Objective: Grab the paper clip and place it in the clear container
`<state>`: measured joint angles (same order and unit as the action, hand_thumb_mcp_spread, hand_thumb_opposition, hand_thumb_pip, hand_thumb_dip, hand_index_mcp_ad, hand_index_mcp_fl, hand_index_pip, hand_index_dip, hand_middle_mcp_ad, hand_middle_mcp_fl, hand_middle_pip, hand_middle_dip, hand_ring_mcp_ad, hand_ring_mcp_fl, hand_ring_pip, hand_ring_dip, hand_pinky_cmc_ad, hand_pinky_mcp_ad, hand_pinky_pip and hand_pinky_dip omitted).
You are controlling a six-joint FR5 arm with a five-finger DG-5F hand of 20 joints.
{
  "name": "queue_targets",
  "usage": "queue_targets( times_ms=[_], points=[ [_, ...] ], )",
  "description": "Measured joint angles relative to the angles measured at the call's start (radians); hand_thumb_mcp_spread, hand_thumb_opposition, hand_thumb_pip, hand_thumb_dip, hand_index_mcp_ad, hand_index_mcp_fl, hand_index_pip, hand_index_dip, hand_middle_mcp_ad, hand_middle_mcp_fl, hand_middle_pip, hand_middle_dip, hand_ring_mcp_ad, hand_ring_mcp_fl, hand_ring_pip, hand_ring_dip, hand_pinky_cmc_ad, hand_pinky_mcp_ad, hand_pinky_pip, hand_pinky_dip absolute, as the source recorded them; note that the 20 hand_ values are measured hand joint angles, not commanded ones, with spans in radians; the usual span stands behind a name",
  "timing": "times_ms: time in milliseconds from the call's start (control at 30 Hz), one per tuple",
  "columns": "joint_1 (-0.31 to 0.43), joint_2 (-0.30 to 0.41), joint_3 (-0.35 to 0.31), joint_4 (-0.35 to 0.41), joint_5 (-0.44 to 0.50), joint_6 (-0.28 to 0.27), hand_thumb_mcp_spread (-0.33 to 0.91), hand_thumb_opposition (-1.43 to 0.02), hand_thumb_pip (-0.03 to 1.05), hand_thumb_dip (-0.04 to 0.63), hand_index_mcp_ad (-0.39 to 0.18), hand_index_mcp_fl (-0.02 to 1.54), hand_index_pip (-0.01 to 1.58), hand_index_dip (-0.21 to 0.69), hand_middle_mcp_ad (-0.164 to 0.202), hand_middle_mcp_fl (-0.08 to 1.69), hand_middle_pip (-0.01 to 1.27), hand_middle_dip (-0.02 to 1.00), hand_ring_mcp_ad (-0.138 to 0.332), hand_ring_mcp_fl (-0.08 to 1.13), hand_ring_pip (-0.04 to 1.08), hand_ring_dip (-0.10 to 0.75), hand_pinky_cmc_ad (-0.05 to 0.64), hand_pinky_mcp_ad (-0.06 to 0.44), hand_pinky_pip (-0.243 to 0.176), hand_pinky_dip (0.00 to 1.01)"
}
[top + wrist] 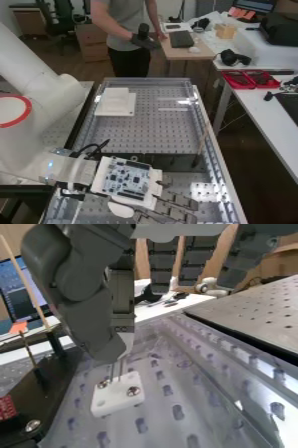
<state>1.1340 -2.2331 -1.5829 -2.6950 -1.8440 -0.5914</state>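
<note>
Low over the bench's near part is the hand [126, 182], its longer fingers stretched toward the right in the high view. In the wrist view the thumb and one finger of the hand [83, 299] come together at their tips, while the other fingers hang straight. From those tips a thin metal wire, seemingly the paper clip [116, 370], runs upright down to a small white block [117, 396] with screws. The tips hide its upper end. Clear walls [148, 81] edge the perforated surface; whether they belong to the clear container, I cannot tell.
A flat white plate [116, 103] lies on the perforated surface's far left. A dark bar [159, 160] crosses the bench beside the hand, with a thin wooden stick [202, 145] rising at its right end. Red trays [249, 79] stand on the side table.
</note>
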Motion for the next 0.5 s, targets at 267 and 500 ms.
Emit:
queue_targets(
  times_ms=[267,500],
  points=[
    [0.002,-0.004,-0.001,-0.001,0.001,0.005,0.47,-0.86,0.73,0.283,-0.152,0.30,1.53,0.126,0.061,0.04,0.14,0.19,0.087,0.00,0.09,0.073,0.246,0.211,-0.059,0.20],
    [0.001,-0.003,-0.002,-0.001,0.001,0.007,0.47,-0.86,0.73,0.283,-0.152,0.30,1.53,0.126,0.061,0.04,0.14,0.19,0.087,0.00,0.09,0.073,0.250,0.215,-0.059,0.19]
  ],
)
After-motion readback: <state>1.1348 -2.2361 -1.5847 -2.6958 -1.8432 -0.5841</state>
